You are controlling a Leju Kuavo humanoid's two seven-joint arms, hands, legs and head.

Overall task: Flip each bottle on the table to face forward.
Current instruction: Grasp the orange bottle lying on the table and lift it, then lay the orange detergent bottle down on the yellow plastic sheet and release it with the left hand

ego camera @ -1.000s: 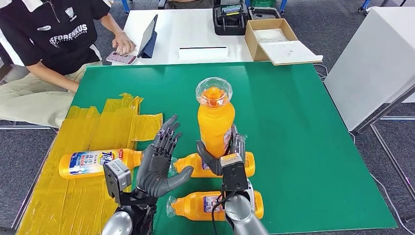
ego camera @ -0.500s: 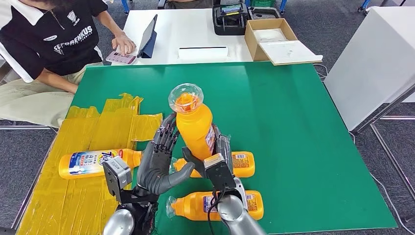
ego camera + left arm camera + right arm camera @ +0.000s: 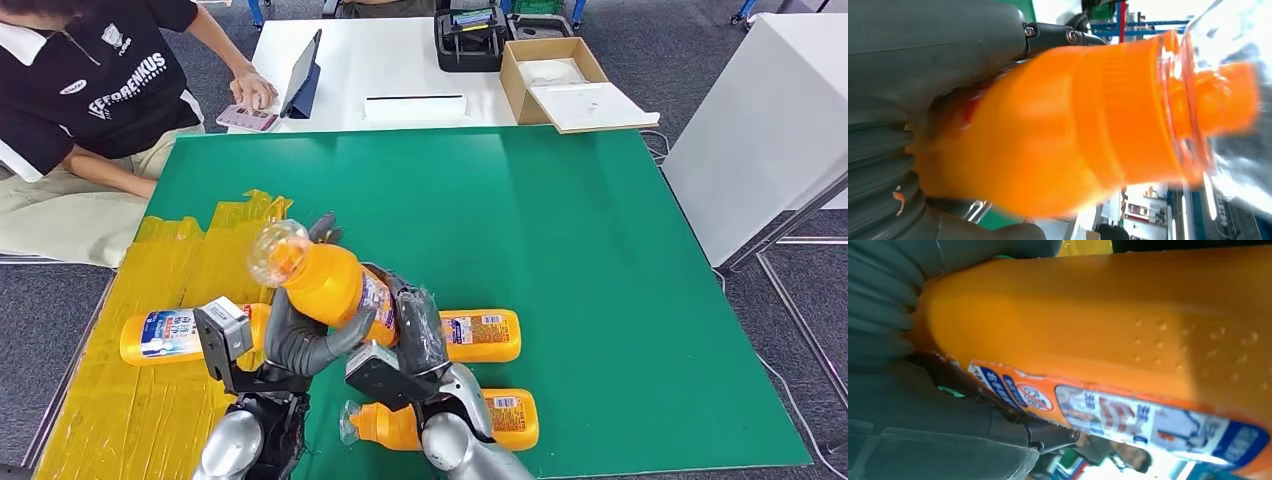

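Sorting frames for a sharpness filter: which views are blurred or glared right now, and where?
Head view: evenly lit and sharp, with glare on the held bottle's clear cap. Left wrist view: the bottle's cap end is smeared by motion blur, the background blown out. Right wrist view: the bottle label is soft and hard to read, too close for focus.

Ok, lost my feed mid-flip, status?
The right hand, with the left hand open alongside, grips the lifted bottle, tilted, cap up-left. Three bottles lying on the table. Nothing blocking.
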